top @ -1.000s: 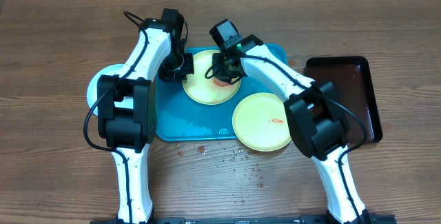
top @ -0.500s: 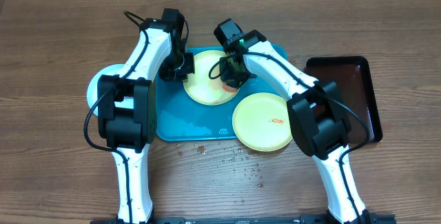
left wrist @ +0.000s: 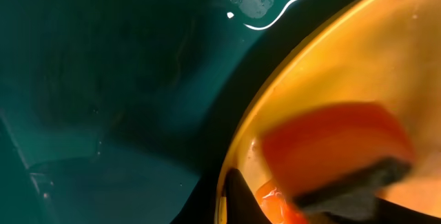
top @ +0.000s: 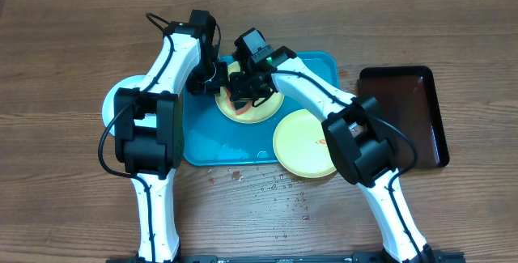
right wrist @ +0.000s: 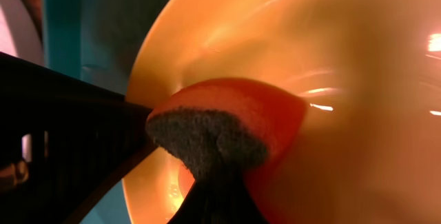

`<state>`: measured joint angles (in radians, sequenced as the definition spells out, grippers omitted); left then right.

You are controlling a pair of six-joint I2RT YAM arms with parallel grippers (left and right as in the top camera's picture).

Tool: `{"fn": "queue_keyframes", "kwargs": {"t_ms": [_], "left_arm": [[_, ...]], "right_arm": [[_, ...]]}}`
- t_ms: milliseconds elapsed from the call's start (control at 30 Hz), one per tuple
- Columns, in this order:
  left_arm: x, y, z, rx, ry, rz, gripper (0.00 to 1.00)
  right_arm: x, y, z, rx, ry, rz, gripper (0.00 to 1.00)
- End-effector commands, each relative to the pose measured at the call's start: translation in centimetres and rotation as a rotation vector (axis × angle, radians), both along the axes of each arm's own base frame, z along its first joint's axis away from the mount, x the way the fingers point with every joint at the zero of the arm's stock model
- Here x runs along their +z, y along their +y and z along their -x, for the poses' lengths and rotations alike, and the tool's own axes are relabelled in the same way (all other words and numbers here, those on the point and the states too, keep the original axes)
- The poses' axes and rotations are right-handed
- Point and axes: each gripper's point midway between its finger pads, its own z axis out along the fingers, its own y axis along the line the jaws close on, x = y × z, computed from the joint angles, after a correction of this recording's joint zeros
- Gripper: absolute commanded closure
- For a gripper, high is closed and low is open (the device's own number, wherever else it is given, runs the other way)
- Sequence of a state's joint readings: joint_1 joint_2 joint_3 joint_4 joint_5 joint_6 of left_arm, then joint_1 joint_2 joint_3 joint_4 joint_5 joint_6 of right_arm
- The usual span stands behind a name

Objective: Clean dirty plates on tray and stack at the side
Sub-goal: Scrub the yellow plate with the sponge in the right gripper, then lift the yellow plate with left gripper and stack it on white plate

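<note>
On the turquoise tray (top: 202,142) lies a pale yellow plate (top: 261,111). My left gripper (top: 215,77) is shut on its left rim; the left wrist view shows a dark finger (left wrist: 238,196) over the rim (left wrist: 275,93). My right gripper (top: 244,93) is shut on an orange sponge (top: 241,105) with a dark scouring side (right wrist: 207,138), pressed on that plate (right wrist: 358,79) near the left gripper. A second yellow plate (top: 306,143) with a red smear overlaps the tray's front right corner. A light blue plate (top: 113,101) lies left of the tray, partly under the left arm.
A narrow dark tray (top: 409,109) sits at the right on the wooden table. Water drops and small specks (top: 275,188) are scattered on the table in front of the turquoise tray, whose surface (left wrist: 103,79) is wet.
The right gripper has dragged the sponge leftward across the plate, from its right side to beside the left gripper. The left gripper has kept its hold on the rim.
</note>
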<state>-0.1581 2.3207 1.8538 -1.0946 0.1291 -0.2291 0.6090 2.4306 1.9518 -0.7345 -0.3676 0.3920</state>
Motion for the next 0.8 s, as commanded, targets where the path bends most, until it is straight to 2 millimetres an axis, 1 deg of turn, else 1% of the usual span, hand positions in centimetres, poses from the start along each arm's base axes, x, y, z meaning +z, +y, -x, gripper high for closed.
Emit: {"fn": "queue_keyframes", "kwargs": {"t_ms": [0, 133, 233, 300, 400, 467, 600, 667, 767], "left_arm": [[-3.9, -0.3, 1.6, -0.025, 0.081, -0.01, 0.96], [-3.9, -0.3, 1.6, -0.025, 0.081, -0.01, 0.96], [-3.9, -0.3, 1.6, -0.025, 0.081, -0.01, 0.96], [-3.9, -0.3, 1.6, -0.025, 0.08, -0.01, 0.96], [-3.9, -0.3, 1.5, -0.025, 0.079, -0.01, 0.96], [-3.9, -0.3, 1.5, -0.025, 0.078, -0.01, 0.96], [-3.9, -0.3, 1.5, -0.025, 0.076, -0.01, 0.96], [-3.9, -0.3, 1.4, -0.025, 0.072, -0.009, 0.95], [-3.9, -0.3, 1.3, -0.025, 0.07, -0.009, 0.96]], "right_arm": [[-2.7, 0.2, 0.0, 0.0, 0.019, 0.0, 0.96], [-3.2, -2.7, -3.2, -0.109, -0.055, 0.08, 0.96], [-3.4, -5.2, -5.0, -0.175, -0.096, 0.144, 0.96], [-3.5, -6.6, -5.9, -0.208, -0.109, 0.17, 0.96], [-3.6, -8.5, -6.8, -0.243, -0.099, 0.181, 0.96], [-3.5, -10.0, -7.0, -0.266, -0.075, 0.197, 0.96], [-3.0, -12.7, -6.9, -0.303, -0.017, 0.253, 0.96], [-2.2, -14.4, -6.5, -0.321, 0.013, 0.317, 0.96], [-1.1, -15.1, -5.9, -0.314, 0.038, 0.359, 0.96]]}}
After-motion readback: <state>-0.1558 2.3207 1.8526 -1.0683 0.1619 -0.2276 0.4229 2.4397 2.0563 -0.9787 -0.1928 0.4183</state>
